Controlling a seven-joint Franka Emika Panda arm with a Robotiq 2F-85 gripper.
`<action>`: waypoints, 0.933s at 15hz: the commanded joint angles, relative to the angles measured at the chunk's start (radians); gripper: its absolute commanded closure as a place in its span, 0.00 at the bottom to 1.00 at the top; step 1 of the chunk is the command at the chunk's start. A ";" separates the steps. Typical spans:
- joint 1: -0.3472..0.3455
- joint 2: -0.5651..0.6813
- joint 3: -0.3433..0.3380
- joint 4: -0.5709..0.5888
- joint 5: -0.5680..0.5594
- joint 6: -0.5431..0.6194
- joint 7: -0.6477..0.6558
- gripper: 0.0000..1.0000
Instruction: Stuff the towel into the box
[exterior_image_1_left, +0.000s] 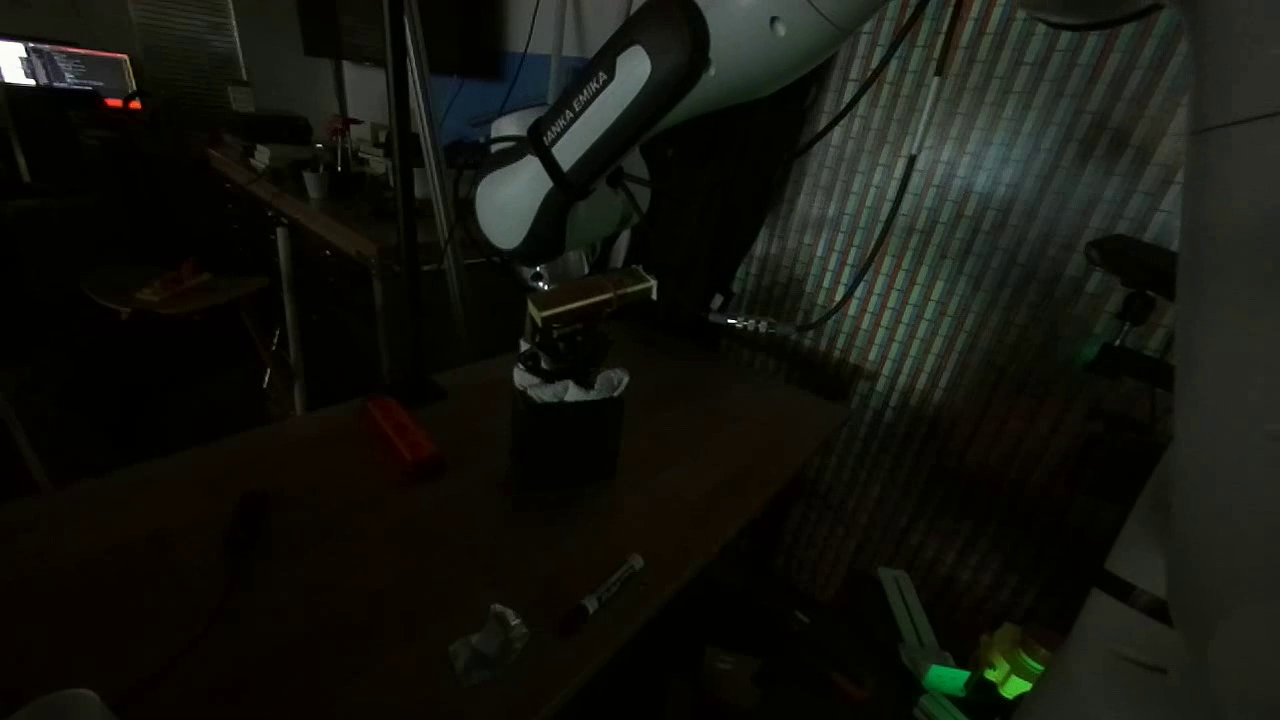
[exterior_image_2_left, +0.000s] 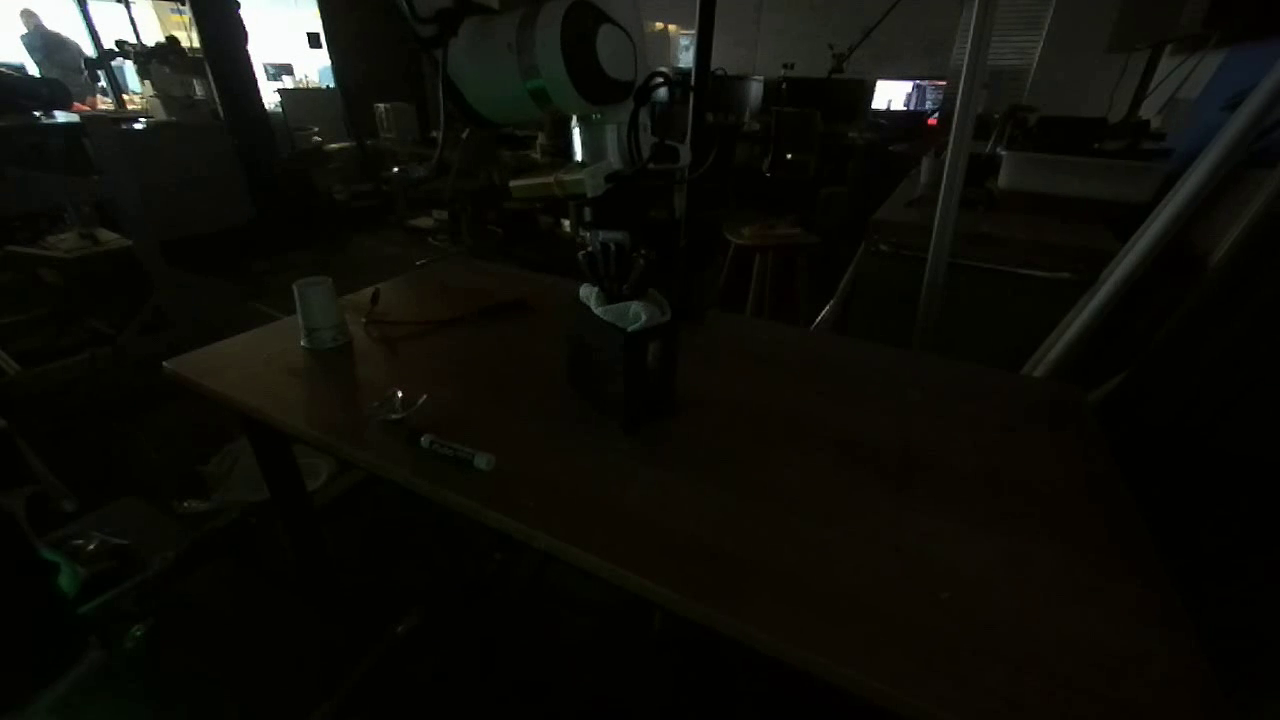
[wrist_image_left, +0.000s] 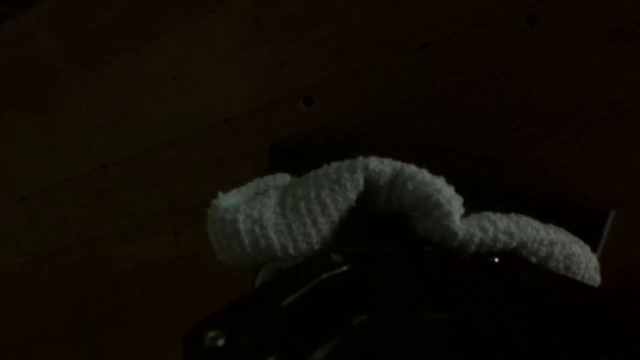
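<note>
Robotiq gripper (exterior_image_2_left: 616, 284) at 12 o'clock over black box (exterior_image_2_left: 620, 370), likely to push white terry towel (wrist_image_left: 395, 182) down. Whether it grips is unclear.

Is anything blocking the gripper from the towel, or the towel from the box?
Nothing visible blocks either. The gripper is right down at the towel, which bulges from the top of the black box. The marker lies apart on the table. The inside of the box is hidden.
</note>
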 joint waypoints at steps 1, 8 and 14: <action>0.008 0.028 -0.009 0.014 0.026 0.015 0.000 1.00; 0.008 0.060 -0.003 0.012 0.053 0.017 -0.018 1.00; 0.004 0.086 0.001 0.016 0.096 0.027 -0.030 1.00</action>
